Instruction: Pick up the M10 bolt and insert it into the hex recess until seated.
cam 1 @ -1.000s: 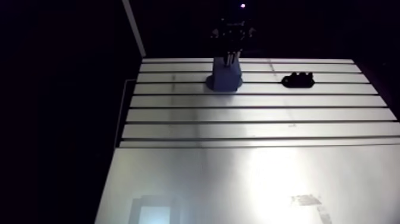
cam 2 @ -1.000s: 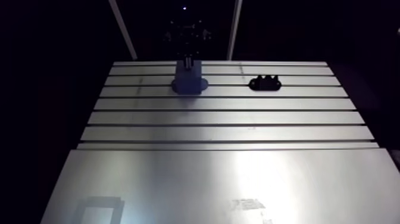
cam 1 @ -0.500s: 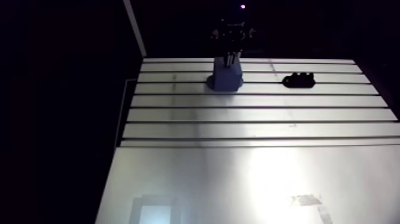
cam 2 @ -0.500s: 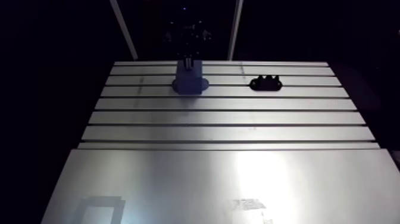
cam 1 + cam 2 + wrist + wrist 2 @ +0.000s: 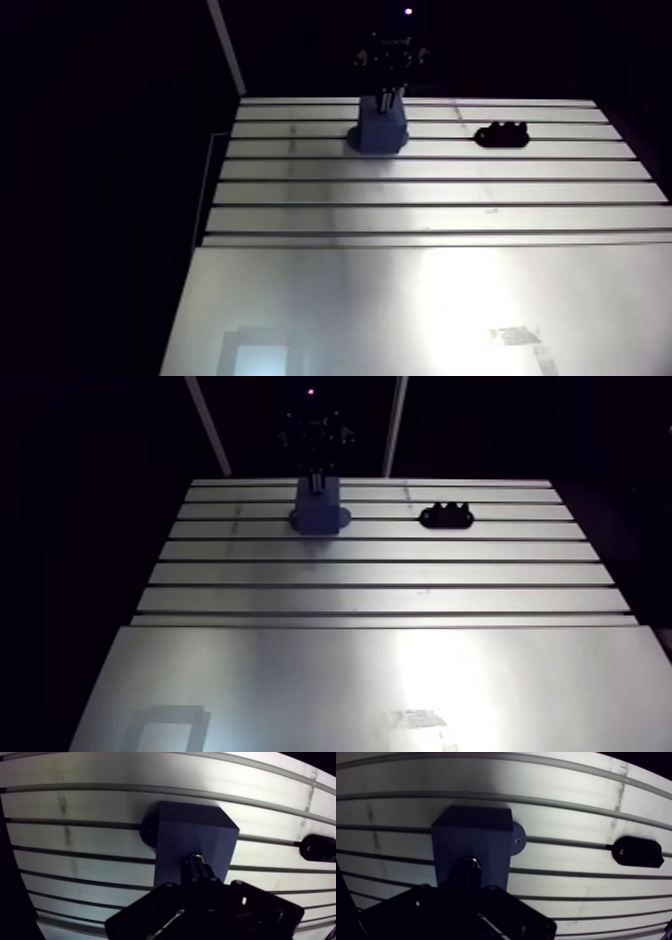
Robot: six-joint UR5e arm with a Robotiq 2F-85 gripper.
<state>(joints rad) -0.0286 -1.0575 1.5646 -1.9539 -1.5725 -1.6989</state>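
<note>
Black two-finger gripper (image 5: pixel 198 878) clenched on the silvery M10 bolt (image 5: pixel 195 862), its end atop the blue-grey plastic block (image 5: pixel 378 130), upper centre of the arm view; keep it vertical, press gently until seated

You see darkness all round; glare pools on the near surface (image 5: pixel 470 290); the wrist view bows its slots (image 5: pixel 100 788), pincer (image 5: pixel 197 877) a black blur.

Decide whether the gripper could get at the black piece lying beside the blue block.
Probably yes: the black piece lies open on the table, apart from the blue block, nothing over it. The gripper hangs above that block with a bolt.
</note>
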